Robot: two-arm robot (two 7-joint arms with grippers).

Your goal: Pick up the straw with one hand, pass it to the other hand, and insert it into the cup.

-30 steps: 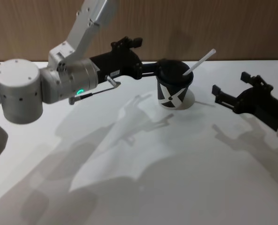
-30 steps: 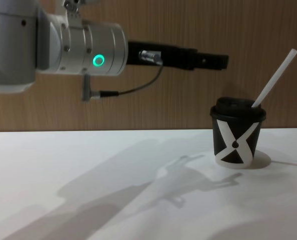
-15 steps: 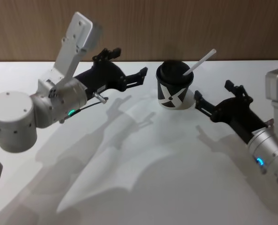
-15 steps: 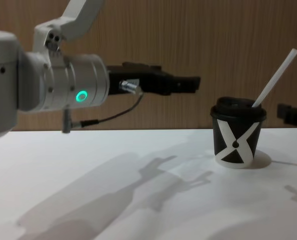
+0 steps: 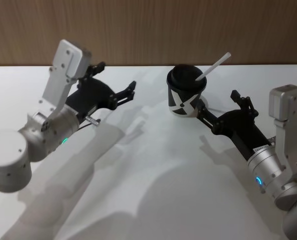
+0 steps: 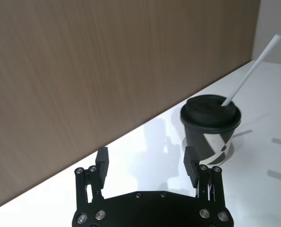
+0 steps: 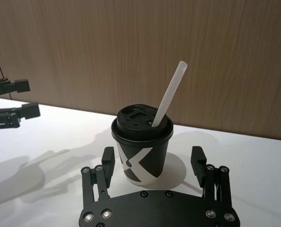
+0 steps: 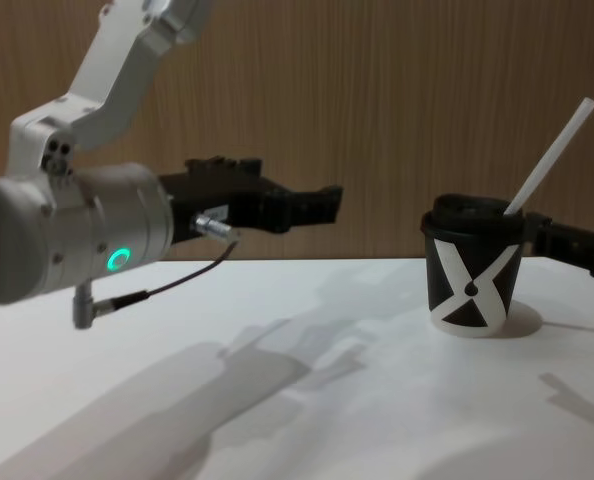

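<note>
Hovering spread and empty over the white surface (image 5: 153,175), the right hand (image 5: 219,111) is seen just beside the cup (image 5: 185,97), its white X facing out. The straw (image 5: 213,66) is seated tilted through the lid. Well apart, the left hand (image 5: 119,91) is held spread.

We see a plain white table (image 5: 153,190) running back to a wood-panelled wall (image 5: 153,30). One thing stands directly on it: the cup (image 5: 185,97), upright with its black domed lid on, resting on the table's far part. It sits just ahead of the right tool (image 5: 223,111), between that tool's spread fingers and apart from them, and well off to the side of the open left tool (image 5: 116,85).
</note>
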